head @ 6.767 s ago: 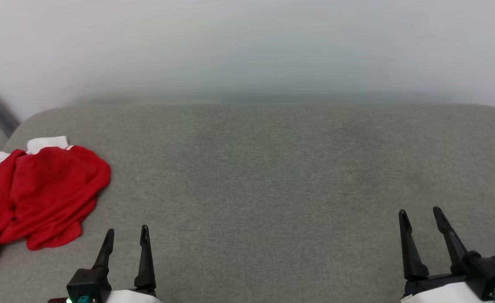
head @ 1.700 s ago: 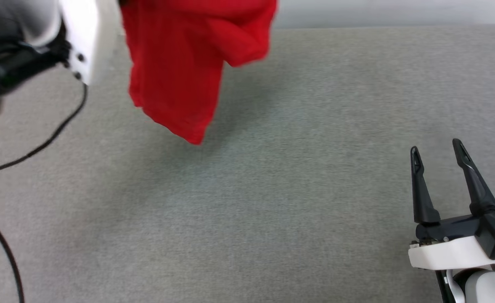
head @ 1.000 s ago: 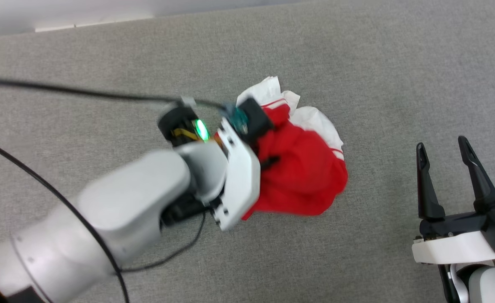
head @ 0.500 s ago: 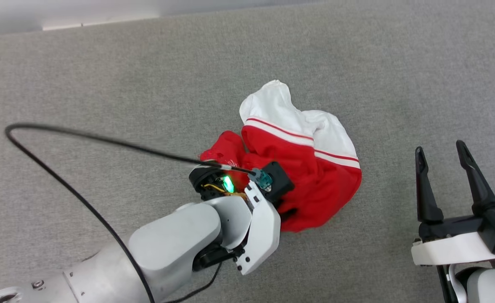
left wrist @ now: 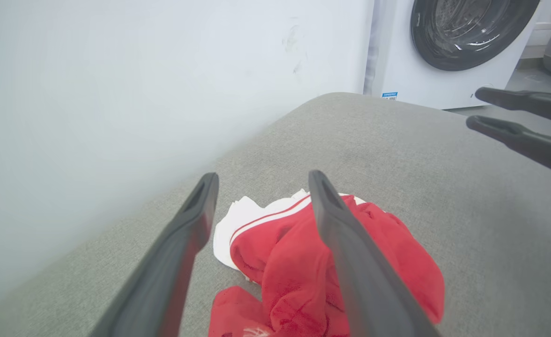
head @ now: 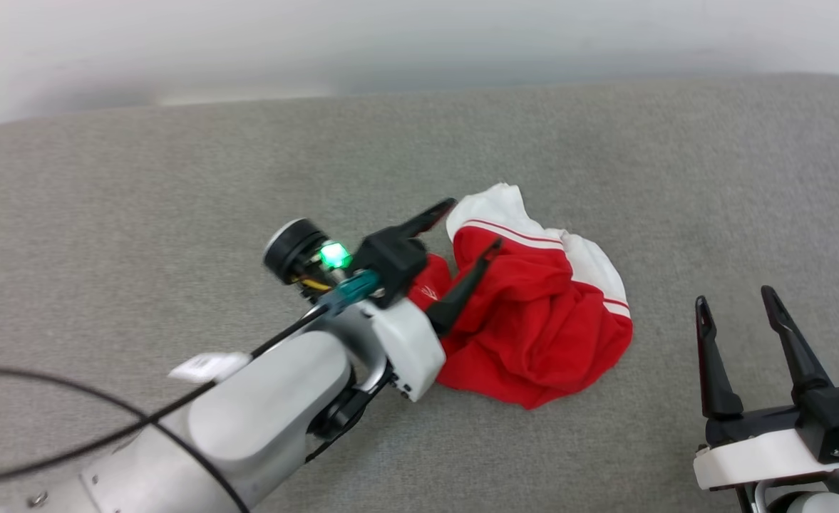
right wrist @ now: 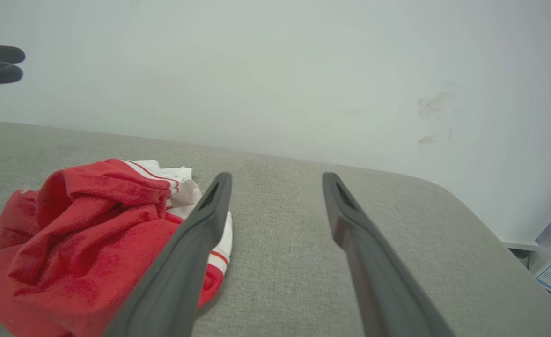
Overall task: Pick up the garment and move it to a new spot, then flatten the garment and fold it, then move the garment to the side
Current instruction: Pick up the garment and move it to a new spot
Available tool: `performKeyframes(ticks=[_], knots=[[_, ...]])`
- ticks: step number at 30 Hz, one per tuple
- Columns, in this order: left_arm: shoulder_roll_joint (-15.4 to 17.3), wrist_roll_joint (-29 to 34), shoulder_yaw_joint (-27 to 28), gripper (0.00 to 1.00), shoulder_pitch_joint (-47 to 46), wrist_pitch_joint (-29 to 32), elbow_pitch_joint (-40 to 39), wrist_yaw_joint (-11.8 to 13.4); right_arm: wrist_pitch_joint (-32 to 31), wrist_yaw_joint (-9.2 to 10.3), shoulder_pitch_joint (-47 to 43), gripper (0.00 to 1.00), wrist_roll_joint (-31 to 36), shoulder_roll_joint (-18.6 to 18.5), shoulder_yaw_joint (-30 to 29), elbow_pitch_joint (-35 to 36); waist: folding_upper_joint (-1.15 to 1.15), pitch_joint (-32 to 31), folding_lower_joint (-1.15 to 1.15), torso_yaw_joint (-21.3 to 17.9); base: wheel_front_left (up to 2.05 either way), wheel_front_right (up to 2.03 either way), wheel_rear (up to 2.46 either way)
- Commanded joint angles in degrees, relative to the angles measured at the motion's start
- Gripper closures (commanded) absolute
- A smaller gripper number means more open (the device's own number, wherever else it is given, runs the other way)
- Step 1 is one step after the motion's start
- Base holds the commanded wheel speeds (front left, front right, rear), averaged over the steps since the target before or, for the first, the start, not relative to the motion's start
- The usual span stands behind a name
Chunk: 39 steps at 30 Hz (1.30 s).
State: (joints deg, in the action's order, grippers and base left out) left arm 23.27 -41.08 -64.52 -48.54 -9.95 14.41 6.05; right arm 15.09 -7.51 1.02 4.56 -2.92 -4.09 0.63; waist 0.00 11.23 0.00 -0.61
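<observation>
Red garment (head: 540,328), white print (head: 428,292) unreadable

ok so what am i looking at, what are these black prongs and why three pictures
It is a robot with two arms, each ending in a gripper of two dark fingers. One picture comes from a camera on its head, looking down at a grey padded surface. The other two come from cameras on its wrists, looking along each gripper's fingers. A crumpled red and white garment lies on the surface. The left gripper stands open over it; the right gripper is open, off to the side. Nothing is held.
</observation>
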Motion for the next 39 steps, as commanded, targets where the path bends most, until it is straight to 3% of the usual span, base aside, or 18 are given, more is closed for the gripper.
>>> performKeyframes(ticks=[1, 7, 12, 18, 21, 27, 39], knots=[[0.77, 0.54, 1.4, 0.0, 2.08, -2.28, -0.44, 2.29, 0.12, 0.04, -0.62, 0.0, 0.45, 0.08, 0.17, -0.05, 0.0, -1.49, 0.0, 1.34, 0.0, 0.0, 0.0], [3.5, 2.91, 8.02, 0.0, 9.81, -5.24, -2.48, 11.35, 0.12, 0.04, -1.81, 0.0, 0.22, 0.08, 0.17, -0.36, 0.0, -3.4, 0.0, 2.51, 0.0, 0.0, 0.0], [4.15, 8.32, 20.0, 0.0, 19.83, -5.35, -9.27, 17.77, 0.12, 0.04, -2.8, 0.0, -0.05, 0.07, 0.22, -0.24, 0.0, -4.58, 0.0, 3.16, 0.0, 0.0, 0.0], [2.56, 15.62, 33.44, 0.0, 33.1, -5.31, -15.14, 20.2, 0.12, 0.04, -3.53, 0.0, -0.63, 0.07, 0.07, -0.14, 0.0, -5.59, 0.0, 3.47, 0.0, 0.0, 0.0], [0.68, 18.97, 38.48, 0.0, 38.85, -5.32, -17.25, 20.08, 0.12, 0.04, -3.89, 0.0, -1.01, 0.07, -0.07, -0.19, 0.0, -6.26, 0.0, 3.44, 0.0, 0.0, 0.0], [-3.3, 23.91, 44.69, 0.0, 47.32, -5.27, -19.41, 17.23, 0.12, 0.04, -4.92, 0.0, -3.29, 0.07, -0.28, -0.46, 0.0, -7.71, 0.0, 2.87, 0.0, 0.0, 0.0], [-10.55, 29.64, 50.33, 0.0, 54.35, -5.26, -18.05, 10.74, 0.12, 0.04, -7.03, 0.0, -5.5, 0.07, -0.21, -0.66, 0.0, -9.48, 0.0, 2.0, 0.0, 0.0, 0.0]])
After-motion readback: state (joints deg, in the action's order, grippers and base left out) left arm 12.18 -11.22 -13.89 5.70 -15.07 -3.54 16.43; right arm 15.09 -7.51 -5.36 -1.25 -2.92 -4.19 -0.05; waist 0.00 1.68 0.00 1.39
